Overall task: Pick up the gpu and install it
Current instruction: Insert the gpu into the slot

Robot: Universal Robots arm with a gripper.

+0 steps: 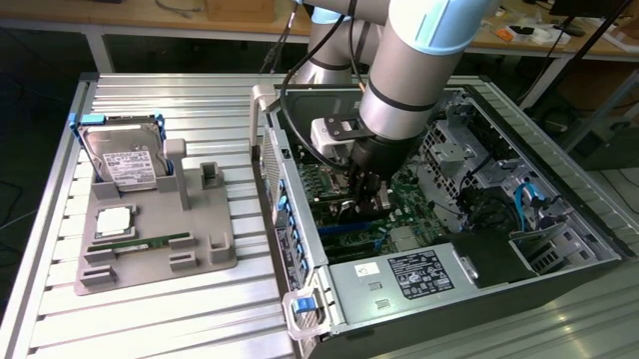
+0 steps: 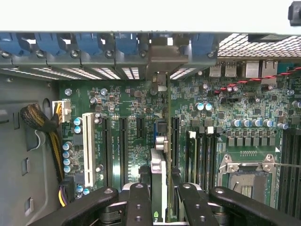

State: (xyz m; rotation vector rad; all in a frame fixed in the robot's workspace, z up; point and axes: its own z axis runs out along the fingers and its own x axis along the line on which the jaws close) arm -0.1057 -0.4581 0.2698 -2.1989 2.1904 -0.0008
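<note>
Beside my open computer case [image 1: 420, 247], a hard drive [image 1: 125, 161] and RAM stick [image 1: 140, 244] rest on the bench's [image 1: 150, 321] grey holder [image 1: 155, 254].

So the arm's reaching down into the open PC case [image 1: 559, 224], and the gripper [image 1: 367, 200] sits low over the motherboard [image 1: 414, 198] with something thin and silver-grey between its fingers, can't make out what. The power supply [image 1: 420, 273] is just beside it, nearer the camera. Well off toward the exterior view's left, a grey fixture [image 1: 190, 247] carries a hard drive [image 1: 125, 158], a CPU [image 1: 114, 220] and a RAM stick [image 1: 140, 244].
</note>
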